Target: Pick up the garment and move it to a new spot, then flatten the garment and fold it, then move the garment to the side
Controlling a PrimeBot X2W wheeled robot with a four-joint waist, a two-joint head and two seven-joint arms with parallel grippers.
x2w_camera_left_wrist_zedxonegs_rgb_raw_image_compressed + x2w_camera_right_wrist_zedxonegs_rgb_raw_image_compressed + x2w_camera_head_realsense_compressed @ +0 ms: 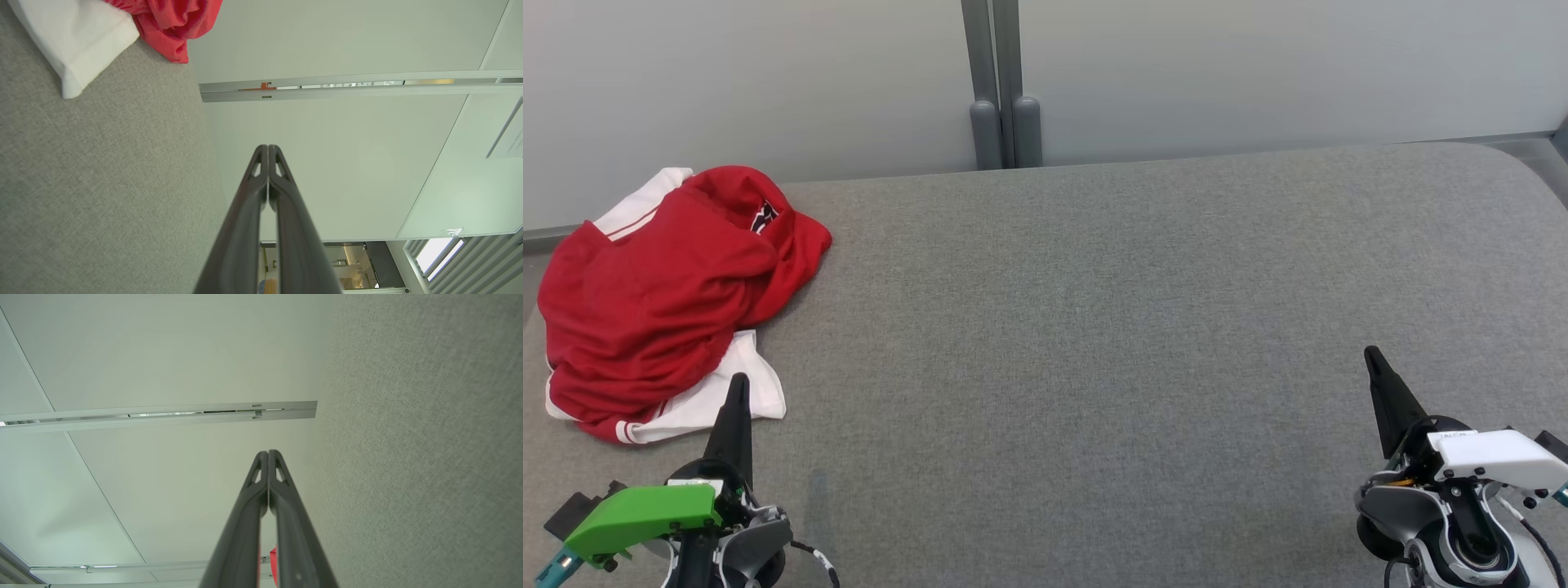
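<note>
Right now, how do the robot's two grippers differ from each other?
The left gripper has a green cover behind it; the right gripper has a white cover. The left gripper sits close beside the crumpled red and white garment, while the right gripper stands far from it, on the opposite side of the gray surface. Shared: both are shut, hold nothing, and have long dark fingers pointing forward.

surface: grey fabric top (1094,327) | behind: pale wall panels (1258,65) | 2 grey posts (1027,131) between panels

No legible text or labels
</note>
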